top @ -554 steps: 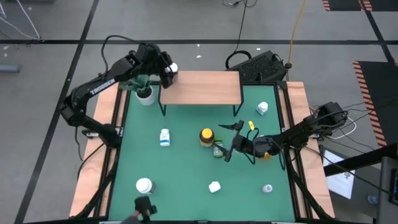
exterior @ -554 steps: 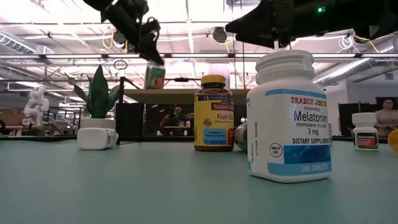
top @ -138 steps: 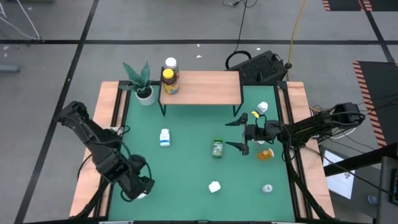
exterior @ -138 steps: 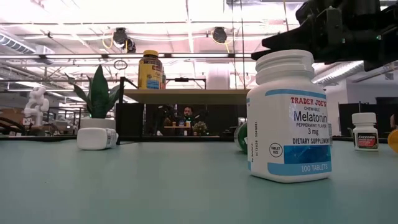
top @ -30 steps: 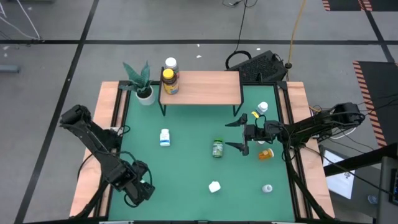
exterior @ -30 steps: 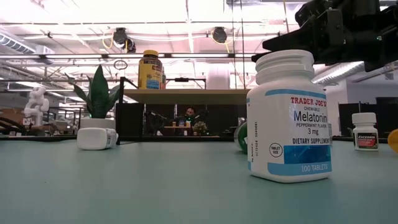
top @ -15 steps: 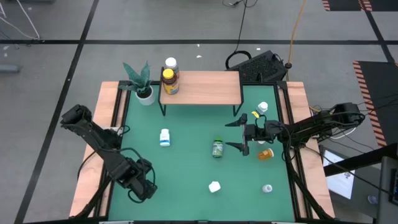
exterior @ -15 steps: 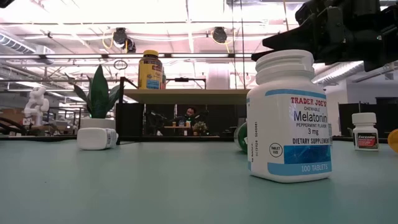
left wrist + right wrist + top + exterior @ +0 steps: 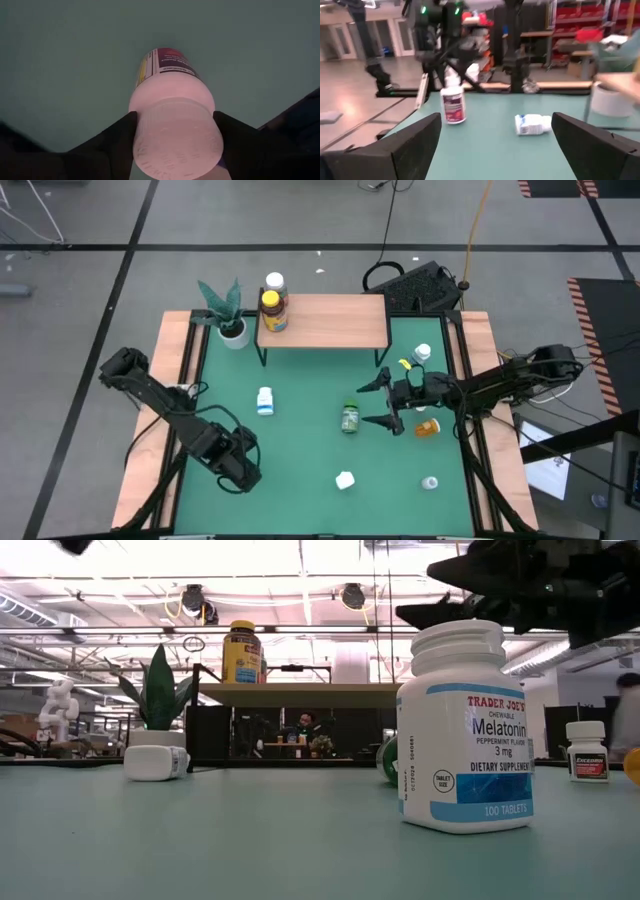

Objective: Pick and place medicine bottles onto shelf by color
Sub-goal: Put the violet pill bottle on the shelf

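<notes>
Your left tool (image 9: 175,137) is clamping the white-capped white pill bottle (image 9: 172,115) near the green surface's (image 9: 300,440) front-left, likely for the light-wood shelf (image 9: 325,320); right tool (image 9: 378,404) is waiting wide open mid-surface.

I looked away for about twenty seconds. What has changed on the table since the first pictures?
The amber bottle left the table's middle and now stands on the shelf beside a white-capped bottle. The left gripper swung from the shelf to the table's near left and closed on the white bottle. The right gripper, open, edged off the green bottle. The other bottles and the plant stayed put.
</notes>
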